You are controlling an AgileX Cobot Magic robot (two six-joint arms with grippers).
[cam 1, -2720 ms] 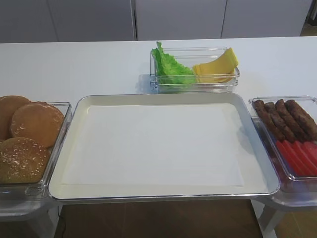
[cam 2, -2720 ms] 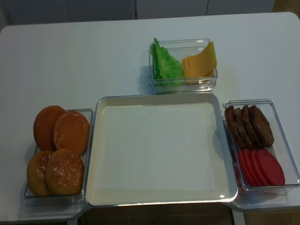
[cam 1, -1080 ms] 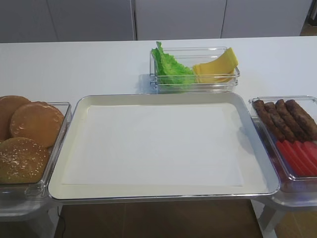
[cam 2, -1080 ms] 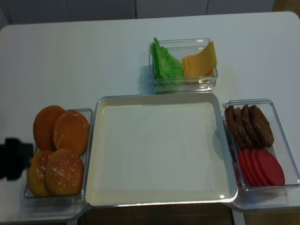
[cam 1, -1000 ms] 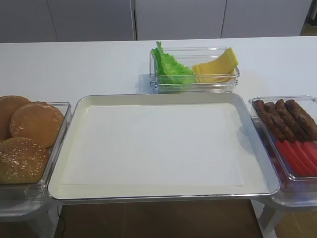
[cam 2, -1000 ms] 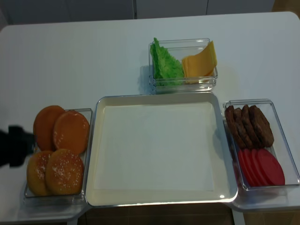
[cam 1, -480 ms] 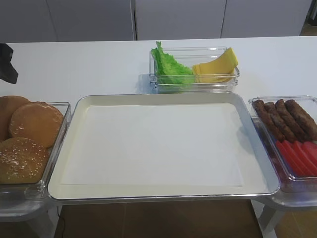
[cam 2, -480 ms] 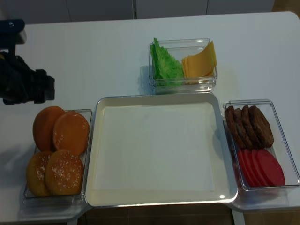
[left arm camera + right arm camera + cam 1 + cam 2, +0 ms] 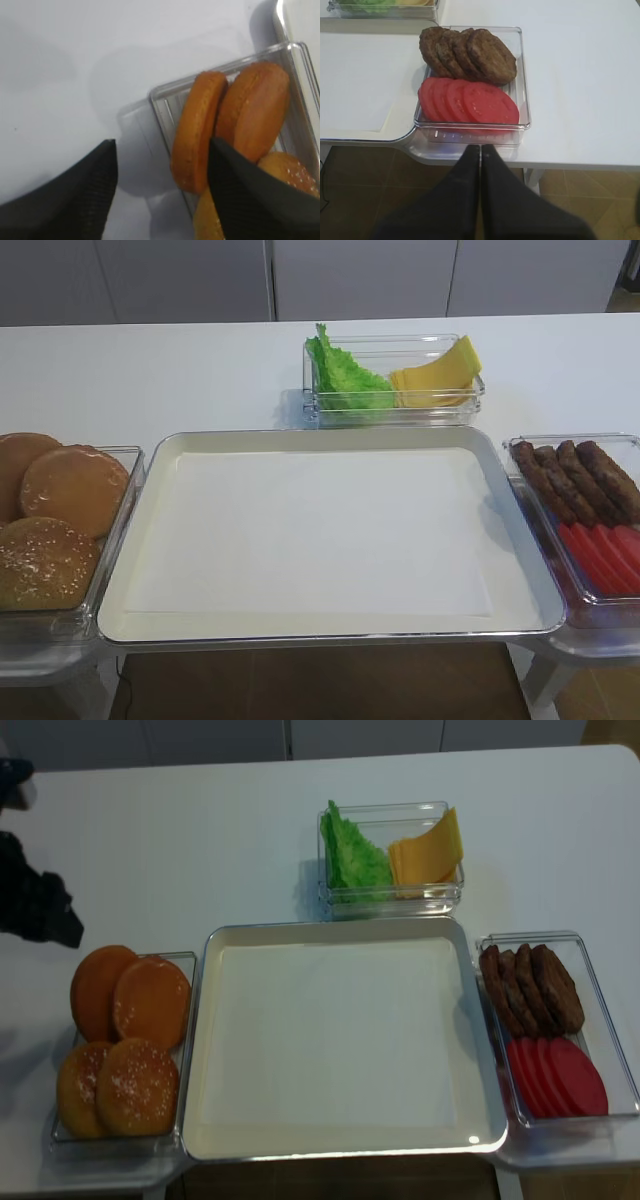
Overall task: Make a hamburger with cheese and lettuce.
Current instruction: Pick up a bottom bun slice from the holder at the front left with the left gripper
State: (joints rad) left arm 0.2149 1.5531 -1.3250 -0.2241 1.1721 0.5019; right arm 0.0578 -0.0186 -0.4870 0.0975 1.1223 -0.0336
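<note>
No hamburger is in view; the bun halves (image 9: 150,1002) lie golden-brown in a clear bin (image 9: 118,1145) at the left. My left gripper (image 9: 161,145) is open above that bin's outer wall. One of its fingers (image 9: 250,190) is over the buns (image 9: 252,107), next to an edge-on bun (image 9: 197,130). It shows as a dark shape (image 9: 35,905) at the left edge of the realsense view. Frilly green lettuce (image 9: 345,375) and pale-yellow cheese (image 9: 435,380) share a clear bin at the back. My right gripper (image 9: 480,147) is shut and holds nothing, just off the table's front edge.
A large metal tray (image 9: 300,637) lined with white paper fills the middle. A clear bin (image 9: 522,75) at the right holds brown patties (image 9: 470,52) and red tomato slices (image 9: 470,102). White tabletop surrounds the bins.
My left gripper came in at the front left beside the buns, moved toward the far side, then drew back a little to the left. The right gripper has not moved.
</note>
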